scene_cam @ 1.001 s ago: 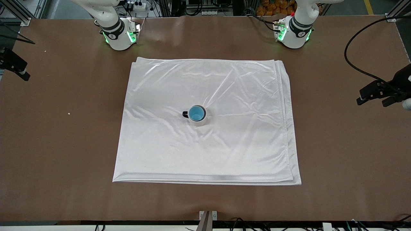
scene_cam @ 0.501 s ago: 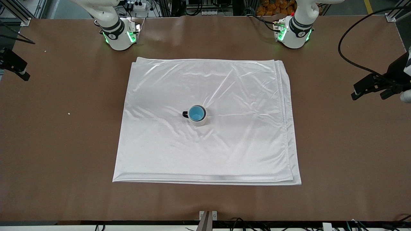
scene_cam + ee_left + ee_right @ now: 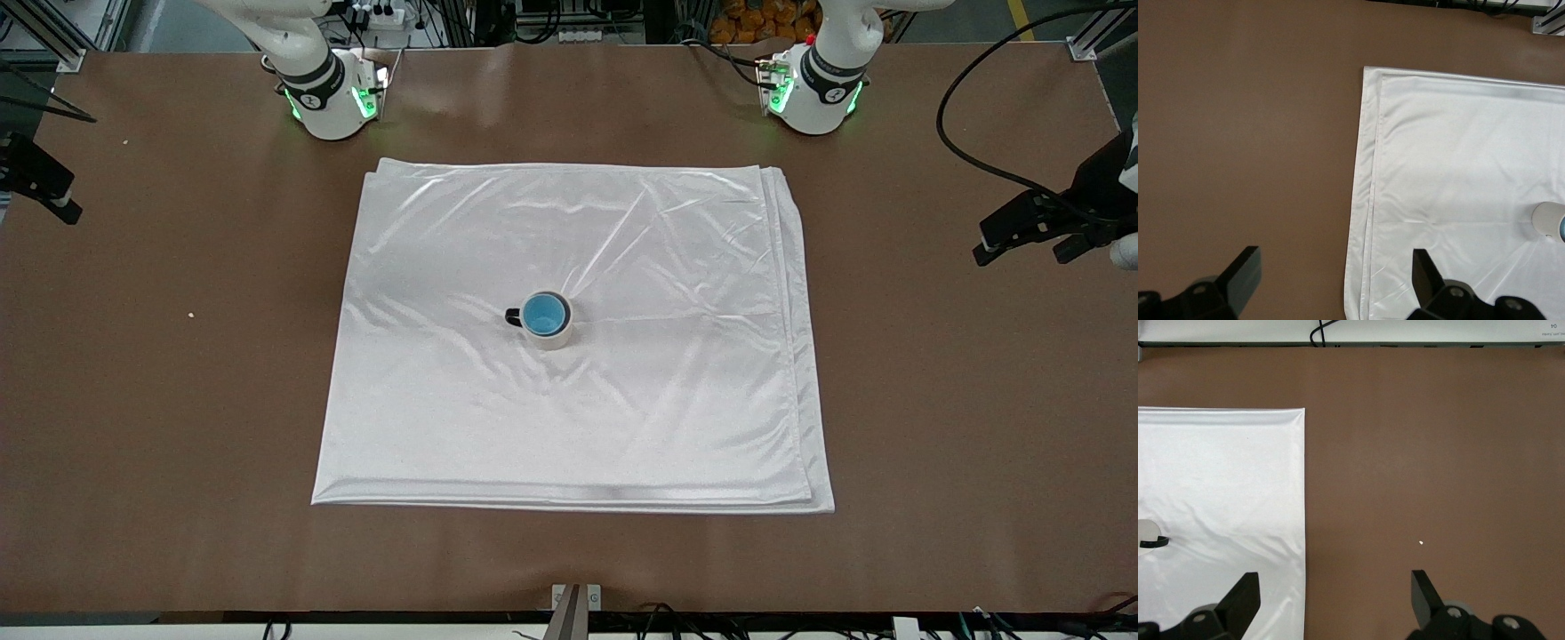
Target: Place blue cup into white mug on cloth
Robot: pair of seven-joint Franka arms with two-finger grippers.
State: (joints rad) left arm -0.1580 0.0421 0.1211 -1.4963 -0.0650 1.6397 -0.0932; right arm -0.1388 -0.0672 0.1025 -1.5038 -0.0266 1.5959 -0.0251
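Sitting inside the mug (image 3: pixel 548 321), the cup (image 3: pixel 544 313) shows as a blue disc ringed by the mug's pale rim, the black handle pointing toward the right arm's end of the surface (image 3: pixel 933 400). Mug and cup stand upright near the middle of the cloth (image 3: pixel 622 418), which lies flat and spread. By the look of it the placement is done: nothing touches the pair and no step seems left except for the arms to rest. The left gripper (image 3: pixel 1331 280) hangs over bare surface just off the cloth's edge at the left arm's end, fingers wide apart and empty. The right gripper (image 3: pixel 1331 597) waits over bare surface beyond the cloth's edge at the right arm's end, also spread and holding nothing.
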